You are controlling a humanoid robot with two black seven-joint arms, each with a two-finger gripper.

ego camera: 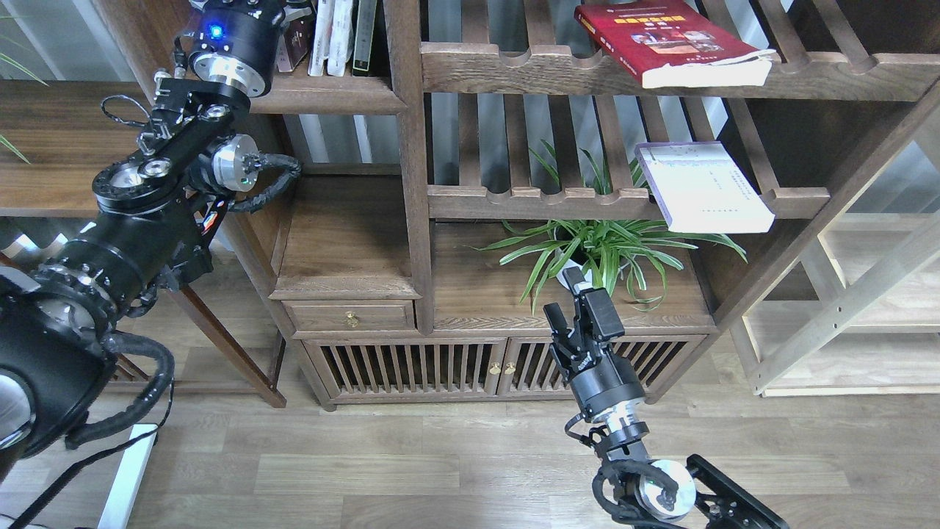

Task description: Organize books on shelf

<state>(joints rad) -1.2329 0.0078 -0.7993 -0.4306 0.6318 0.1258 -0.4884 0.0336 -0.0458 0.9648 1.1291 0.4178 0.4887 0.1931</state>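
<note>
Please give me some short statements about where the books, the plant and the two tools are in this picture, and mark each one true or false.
1. The thick red book lies flat on the upper slatted rack. True.
2. The white book stands upright in the narrow shelf. False: it lies flat on the lower slatted rack, overhanging its front rail.
3. The right tool holds a book. False: it is open and empty, in front of the potted plant.
4. The left arm reaches up to the narrow shelf where several books stand upright. True.
5. The potted plant stands on the floor. False: it stands on the cabinet top.

Bright, even daylight; sharp focus.
</note>
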